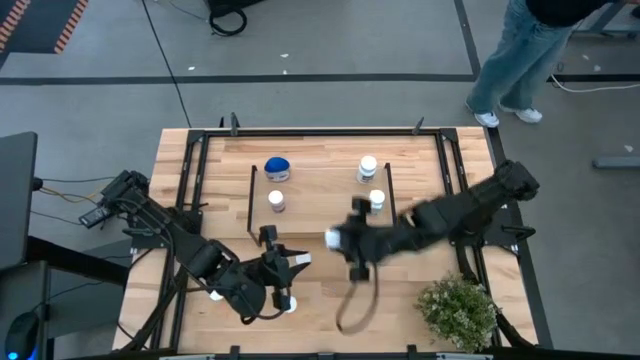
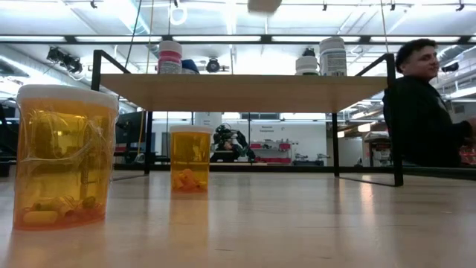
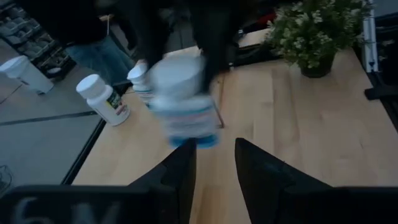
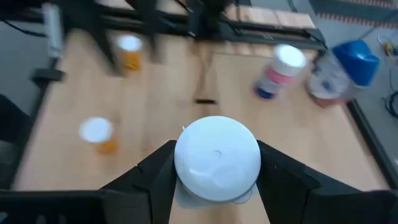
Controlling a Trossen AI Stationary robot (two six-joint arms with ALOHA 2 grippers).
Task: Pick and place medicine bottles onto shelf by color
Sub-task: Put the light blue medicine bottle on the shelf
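Note:
My right gripper [image 1: 340, 242] is shut on a white-capped bottle [image 4: 217, 158] with a white body and blue base [image 3: 185, 106], off the shelf's near edge. Only its underside shows, blurred, at the top edge of the low view. My left gripper [image 3: 214, 165] is open, near the table's near-left part [image 1: 287, 264], and points toward that bottle. Two orange bottles [image 2: 65, 156] [image 2: 190, 158] stand on the tabletop by their bases. The shelf [image 2: 245, 91] carries a blue bottle [image 1: 277, 168], a purplish one [image 1: 277, 201] and two white ones [image 1: 368, 167] [image 1: 376, 200]. My right gripper pinches the white-capped bottle between its two fingers [image 4: 283, 177], one on each side of the upper body just under the cap [image 4: 217, 155]. It comes from above. The bottle stands roughly upright in the hold, and its blue base [image 3: 193, 140] looks lifted clear of the table.
A bushy green plant [image 1: 458, 310] stands at the table's near-right corner. Black shelf frames [image 1: 250, 195] and table rails [image 1: 190, 180] run along the sides. A person [image 1: 520, 60] stands beyond the far-right corner. A dark cable [image 1: 352, 305] loops under the right arm.

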